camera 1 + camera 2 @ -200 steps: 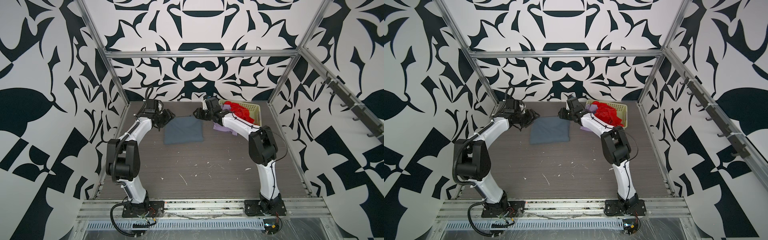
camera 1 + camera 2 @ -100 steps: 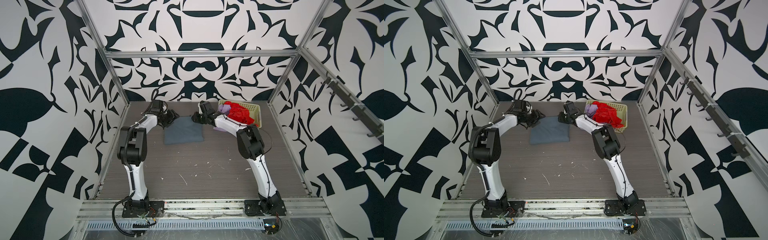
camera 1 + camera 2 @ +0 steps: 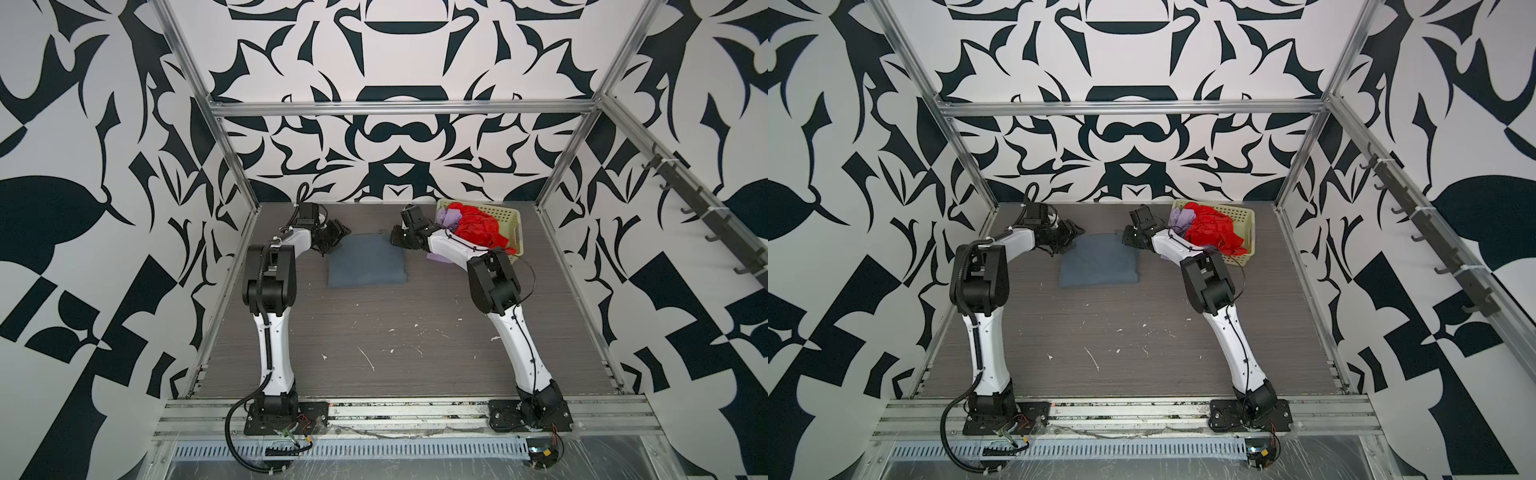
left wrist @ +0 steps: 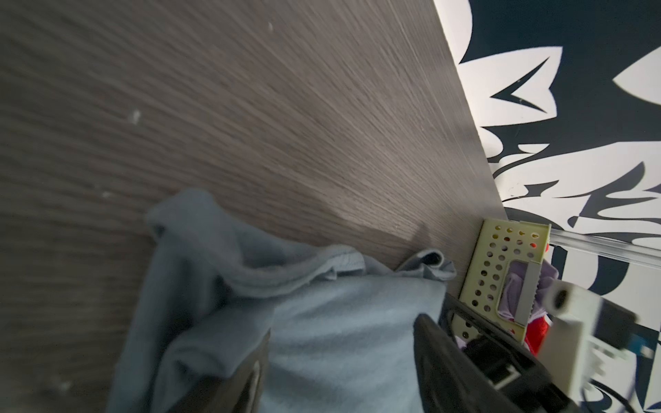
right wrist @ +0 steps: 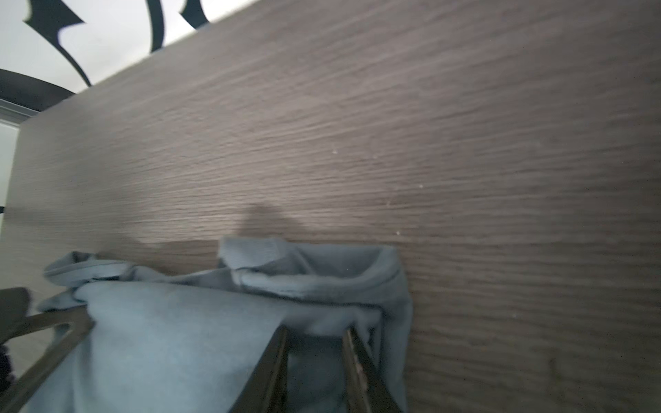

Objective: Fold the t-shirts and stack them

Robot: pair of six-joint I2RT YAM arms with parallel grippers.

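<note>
Plainly the right tool (image 5: 314, 332) pinches the slate blue-grey t-shirt (image 3: 365, 266) at its corner; the left tool (image 4: 343, 327) stands spread, touching it

This is a robotics lab test cell. A left arm (image 3: 272, 345) and a right arm (image 3: 519, 345) are mounted on an aluminium rail (image 3: 415, 409) at the front of a grey wood-grain tabletop (image 3: 415, 353). It is boxed in by aluminium framing (image 3: 399, 109) and 3 walls (image 3: 399, 54) printed with bold black-and-white patterns. Bare cables (image 3: 237, 419) trail below.

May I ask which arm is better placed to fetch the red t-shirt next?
Probably right: the right pincer is beside the basket holding the red t-shirt; the left pincer is farther off.
</note>
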